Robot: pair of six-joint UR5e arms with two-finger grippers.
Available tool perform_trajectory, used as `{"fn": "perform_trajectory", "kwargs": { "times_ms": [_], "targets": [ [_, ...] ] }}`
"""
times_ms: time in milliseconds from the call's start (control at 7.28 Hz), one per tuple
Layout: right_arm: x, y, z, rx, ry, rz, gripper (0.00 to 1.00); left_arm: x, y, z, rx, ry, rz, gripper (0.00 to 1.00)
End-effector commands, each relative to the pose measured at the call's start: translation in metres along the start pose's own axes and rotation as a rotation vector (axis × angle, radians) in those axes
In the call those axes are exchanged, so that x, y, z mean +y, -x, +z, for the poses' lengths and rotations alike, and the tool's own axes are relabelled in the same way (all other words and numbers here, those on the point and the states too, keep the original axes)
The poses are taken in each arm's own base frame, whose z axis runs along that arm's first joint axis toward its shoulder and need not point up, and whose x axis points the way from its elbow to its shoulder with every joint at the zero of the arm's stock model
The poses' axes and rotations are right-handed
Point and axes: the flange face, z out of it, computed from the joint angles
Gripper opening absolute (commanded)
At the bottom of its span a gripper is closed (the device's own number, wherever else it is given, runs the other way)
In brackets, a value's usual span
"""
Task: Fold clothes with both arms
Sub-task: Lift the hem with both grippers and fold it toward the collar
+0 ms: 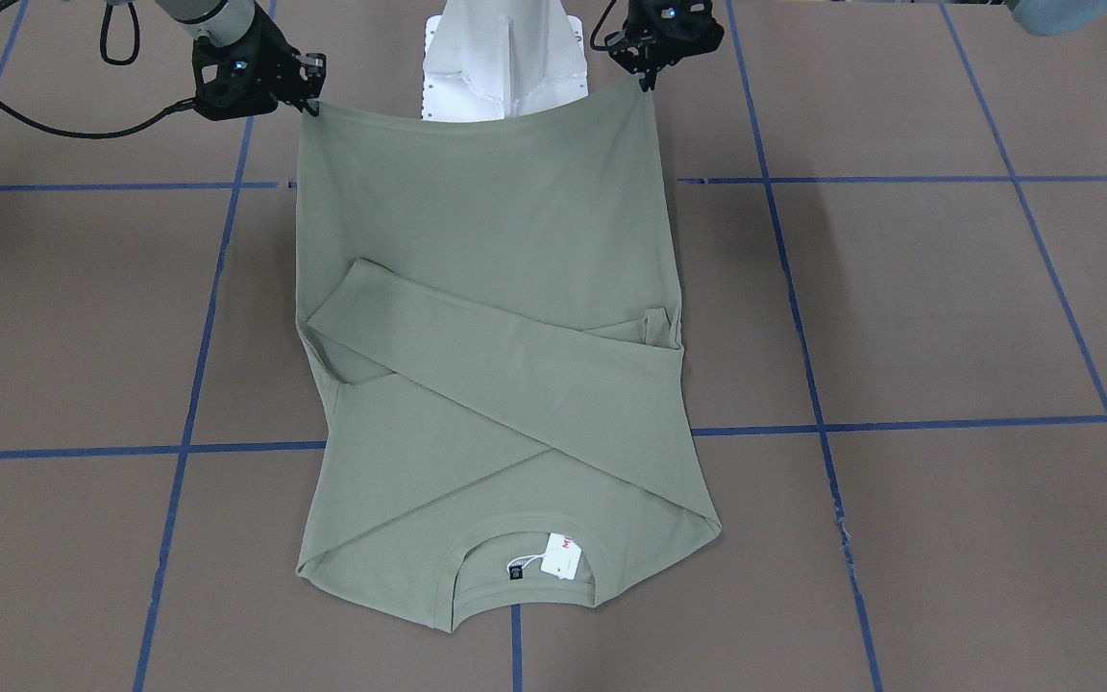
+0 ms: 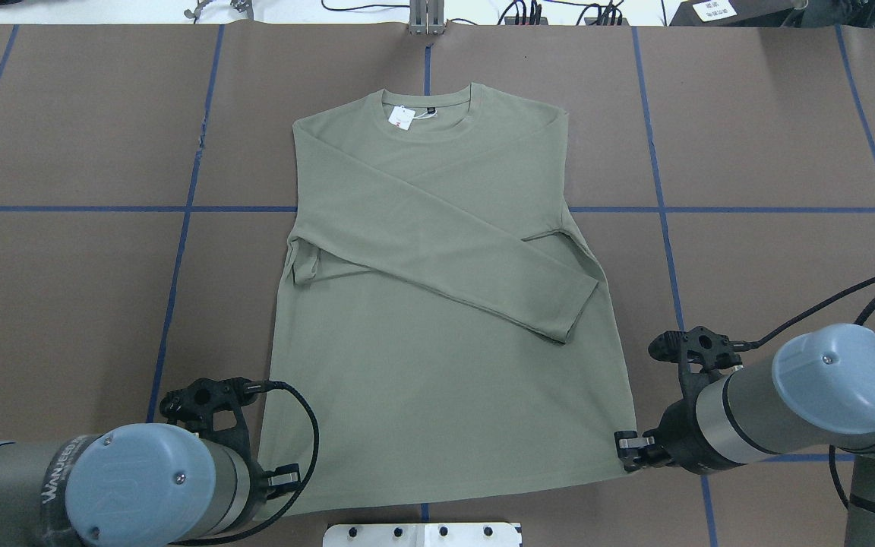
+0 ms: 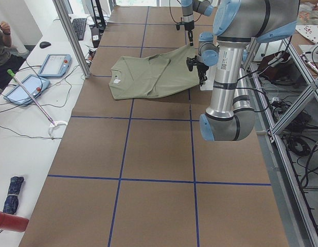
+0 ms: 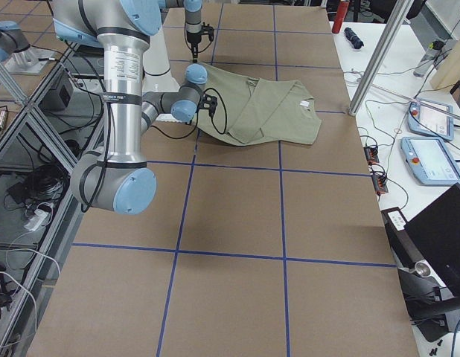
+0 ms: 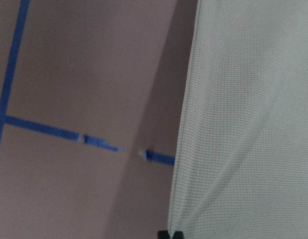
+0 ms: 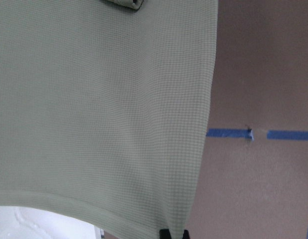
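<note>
Olive knit shirt [image 1: 486,221] looks soft, light and limp. Left gripper [image 1: 648,85] and right gripper [image 1: 311,104] each clench a hem corner opposite the hang tag [image 1: 563,556], which seem sensible holds.

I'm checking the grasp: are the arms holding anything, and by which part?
Yes. Both hold the green shirt by its bottom hem: the left gripper pinches one hem corner, the right gripper the other, jaws shut on fabric.

The shirt [image 2: 445,395] lies partly on the table [image 2: 65,304] — hem [image 2: 437,494] held up nearest the pedestal [image 2: 422,534], collar [image 2: 437,138] farthest, sleeves [image 2: 483,262] crossed atop.
</note>
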Motion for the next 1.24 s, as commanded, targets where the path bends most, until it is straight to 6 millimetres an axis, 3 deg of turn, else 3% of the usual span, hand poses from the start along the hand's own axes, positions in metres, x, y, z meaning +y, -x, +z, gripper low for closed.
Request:
{"fn": "perform_trajectory", "kwargs": {
  "times_ms": [0,137,412,686,961,1098],
  "targets": [
    [0.015,-0.003,-0.021,-0.034,0.082,0.003,0.00,0.014,0.004,-0.011,0.003,0.021,0.030,0.00],
    [0.001,-0.004,-0.029,-0.045,0.044,0.016,0.00,0.006,0.003,-0.011,0.003,0.009,0.052,0.00],
    [-0.071,0.007,-0.066,-0.107,-0.122,0.063,0.00,-0.060,0.009,-0.037,0.028,-0.095,0.071,0.00],
    [-0.138,0.010,-0.089,-0.120,-0.241,0.069,0.00,-0.127,0.013,-0.073,0.054,-0.214,0.111,0.00],
    [-0.195,0.032,-0.091,-0.113,-0.320,0.091,0.00,-0.172,-0.004,-0.065,0.063,-0.269,0.084,0.00],
    [-0.217,0.039,-0.105,-0.119,-0.362,0.104,0.00,-0.189,-0.008,-0.055,0.073,-0.288,0.074,0.00]
  ]
}}
